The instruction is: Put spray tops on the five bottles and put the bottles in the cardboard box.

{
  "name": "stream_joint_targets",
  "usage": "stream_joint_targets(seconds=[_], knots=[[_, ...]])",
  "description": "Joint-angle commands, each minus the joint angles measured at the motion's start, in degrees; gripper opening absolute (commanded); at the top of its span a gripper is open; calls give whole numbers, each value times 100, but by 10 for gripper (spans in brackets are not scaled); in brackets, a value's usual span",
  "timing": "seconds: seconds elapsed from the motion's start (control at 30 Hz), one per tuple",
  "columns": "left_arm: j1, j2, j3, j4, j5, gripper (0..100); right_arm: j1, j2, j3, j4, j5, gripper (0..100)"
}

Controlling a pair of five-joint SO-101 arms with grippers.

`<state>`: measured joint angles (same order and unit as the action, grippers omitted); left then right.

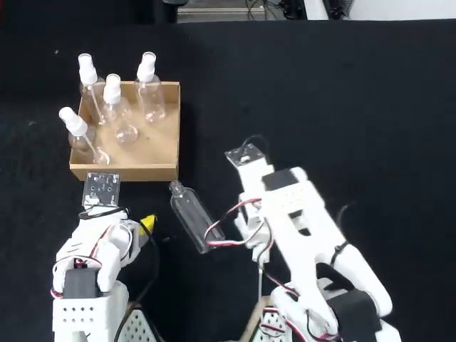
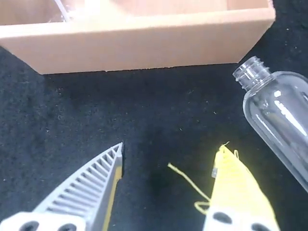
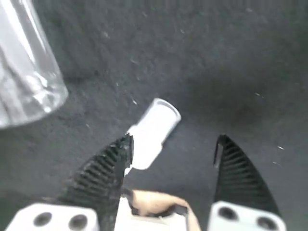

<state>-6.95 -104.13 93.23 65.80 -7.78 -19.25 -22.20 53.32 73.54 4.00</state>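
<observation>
A clear bottle point(image 1: 192, 217) without a top lies on its side on the black cloth, just in front of the cardboard box point(image 1: 164, 128). In the box are several bottles with white spray tops point(image 1: 112, 89). My left gripper point(image 2: 172, 146) is open over bare cloth, near the box wall point(image 2: 144, 43), with the bottle's open neck point(image 2: 251, 73) off to one side. My right gripper point(image 3: 174, 139) is open low over the cloth. A loose white spray top point(image 3: 153, 131) lies by one of its black fingers point(image 3: 108, 168). The bottle's base point(image 3: 24, 82) is beside it.
The left arm point(image 1: 96, 263) sits at the front left and the right arm point(image 1: 299, 221) at the front right, with red and white wires looping toward the lying bottle. Black cloth stretches open to the right and behind.
</observation>
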Motion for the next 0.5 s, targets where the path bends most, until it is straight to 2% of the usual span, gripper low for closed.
stream_joint_targets(seconds=[0.0,0.13,0.2,0.23,0.33,0.37,0.47], knots=[[22,-26,-40,-123,88,285,-273,242,92,-527,-360,243],[22,-26,-40,-123,88,285,-299,743,268,-826,-308,243],[22,-26,-48,-123,88,285,-316,1015,286,-826,-26,230],[22,-26,-48,-123,88,285,-316,1121,268,-809,167,194],[22,-26,-48,-123,88,285,-229,1235,198,-835,545,0],[22,-26,-40,-123,88,285,-132,1226,163,-809,580,33],[13,-26,-31,-123,88,285,413,1059,-48,-809,642,13]])
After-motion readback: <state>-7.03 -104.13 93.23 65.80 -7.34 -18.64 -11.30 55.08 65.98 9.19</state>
